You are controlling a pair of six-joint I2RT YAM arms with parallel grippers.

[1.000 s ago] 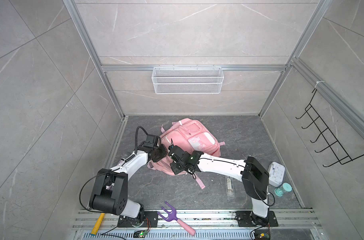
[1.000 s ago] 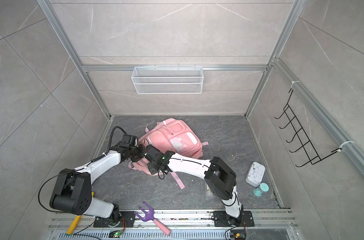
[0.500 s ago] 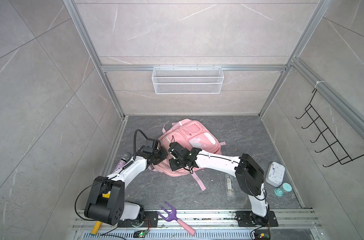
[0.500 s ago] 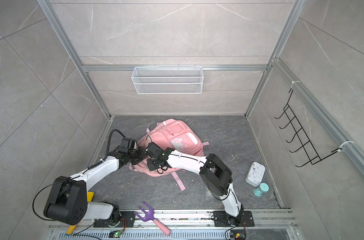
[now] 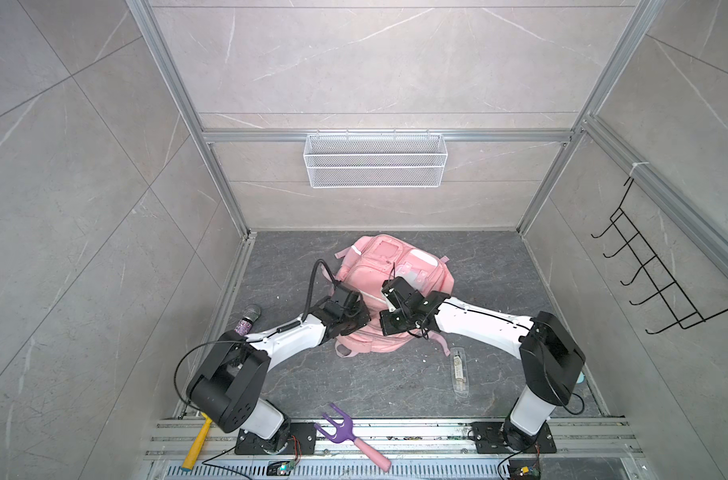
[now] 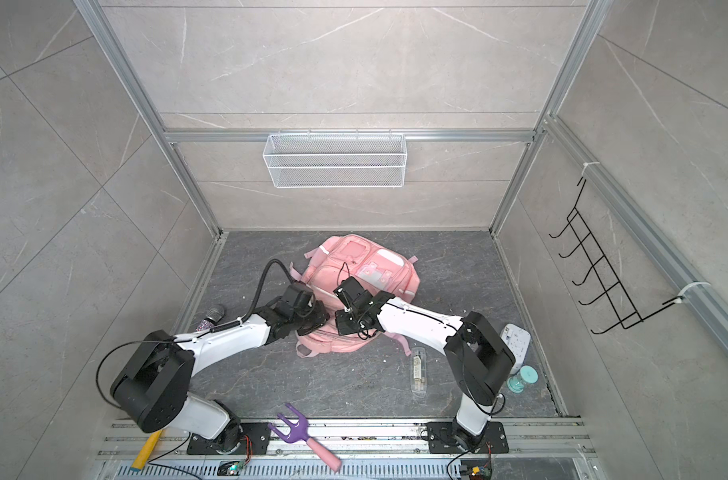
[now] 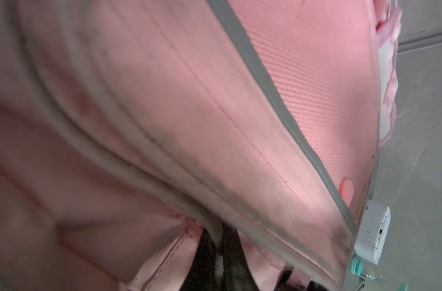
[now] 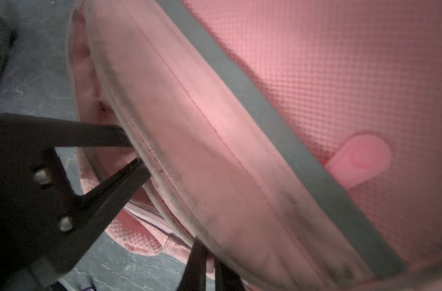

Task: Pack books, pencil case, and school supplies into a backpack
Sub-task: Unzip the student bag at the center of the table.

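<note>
**Both grippers pinched on backpack rim, packet loose on floor**

I have the left gripper (image 8: 136, 153) and the right gripper (image 8: 209, 254) both clenched on the near rim (image 8: 189, 156) of the pink backpack (image 5: 366, 270), close beside each other. In the wrist views the grubby piped edge runs between each pair of jaws. In both top views the bag lies mid-floor with its front pockets up and its bulk beyond the jaws.

Handling, my read: it is soft, floppy fabric and fairly light. The piped rim by the zip looks like the firmest place to hold. The textured panel next to it would just bunch up and slip. I expect the mouth to sag shut if either grip lets go.

The school supplies packet (image 5: 459, 370) lies flat on the floor (image 5: 354, 382), well behind the right jaws, back along that arm and touching nothing. It is clear plastic and looks thin, light and slick, with little edge to get under. I'd pinch it across the narrow width near one end, and gently, since it probably flexes.

The books and pencil case are not in view, and I cannot tell whether they are inside the bag.
</note>
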